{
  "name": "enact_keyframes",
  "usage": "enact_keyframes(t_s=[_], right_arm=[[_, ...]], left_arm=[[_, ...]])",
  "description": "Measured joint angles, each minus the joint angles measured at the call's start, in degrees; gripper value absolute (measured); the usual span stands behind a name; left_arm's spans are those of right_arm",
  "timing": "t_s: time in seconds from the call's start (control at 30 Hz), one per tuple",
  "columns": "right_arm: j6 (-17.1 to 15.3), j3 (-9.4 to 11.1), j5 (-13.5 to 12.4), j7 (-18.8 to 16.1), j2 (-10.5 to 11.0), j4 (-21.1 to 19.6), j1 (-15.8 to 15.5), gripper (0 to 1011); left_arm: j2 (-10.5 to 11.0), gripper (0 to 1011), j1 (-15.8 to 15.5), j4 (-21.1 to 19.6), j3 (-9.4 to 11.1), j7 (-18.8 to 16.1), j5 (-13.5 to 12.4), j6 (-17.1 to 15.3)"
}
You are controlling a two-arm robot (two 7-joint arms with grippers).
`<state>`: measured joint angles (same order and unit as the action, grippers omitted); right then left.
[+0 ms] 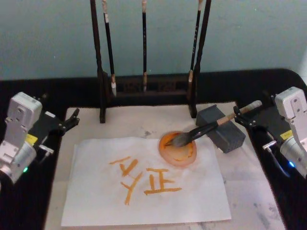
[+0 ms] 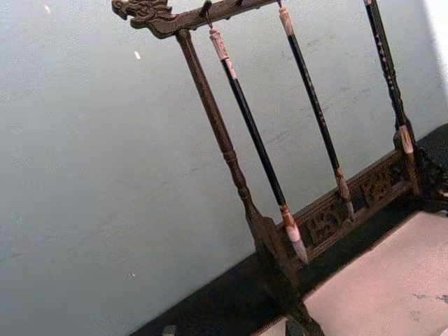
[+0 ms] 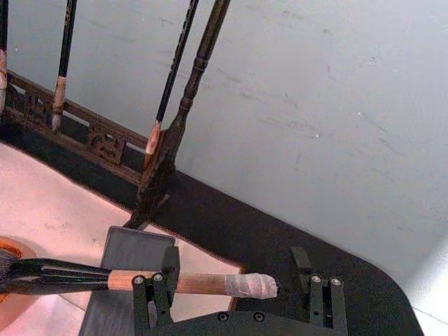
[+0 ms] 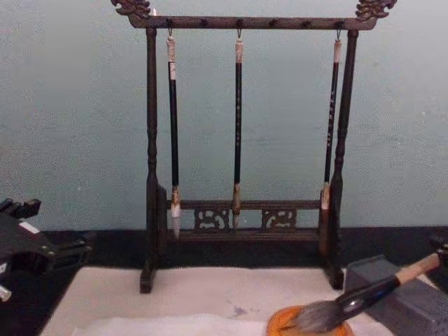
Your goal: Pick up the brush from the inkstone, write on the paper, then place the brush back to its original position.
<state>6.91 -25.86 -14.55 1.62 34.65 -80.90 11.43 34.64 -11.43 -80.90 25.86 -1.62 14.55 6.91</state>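
The brush (image 1: 211,125) lies slanted across the grey inkstone block (image 1: 229,139). Its bristle head (image 4: 316,316) rests in a round orange dish (image 1: 177,152), and its taped handle end (image 3: 246,284) points toward my right gripper. My right gripper (image 1: 247,118) is at the table's right side, open, with the handle end lying between its spread fingers (image 3: 152,294) and not clamped. The white paper (image 1: 91,201) lies on the cream mat and carries orange brush strokes (image 1: 160,184). My left gripper (image 1: 71,120) is parked at the left edge of the mat, open and holding nothing.
A dark wooden brush rack (image 4: 241,23) stands at the back with three thin black-handled brushes (image 4: 238,126) hanging from it. The cream felt mat (image 1: 249,191) covers the black table. A pale green wall is behind.
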Motion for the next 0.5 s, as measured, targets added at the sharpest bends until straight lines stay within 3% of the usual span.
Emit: enact_keyframes(t_s=[0.5], right_arm=[[0.0,0.0,0.0,0.0,0.0,0.0,0.0,1000]], left_arm=[[0.0,1010,0.0,0.0,0.0,0.0,0.0,0.0]])
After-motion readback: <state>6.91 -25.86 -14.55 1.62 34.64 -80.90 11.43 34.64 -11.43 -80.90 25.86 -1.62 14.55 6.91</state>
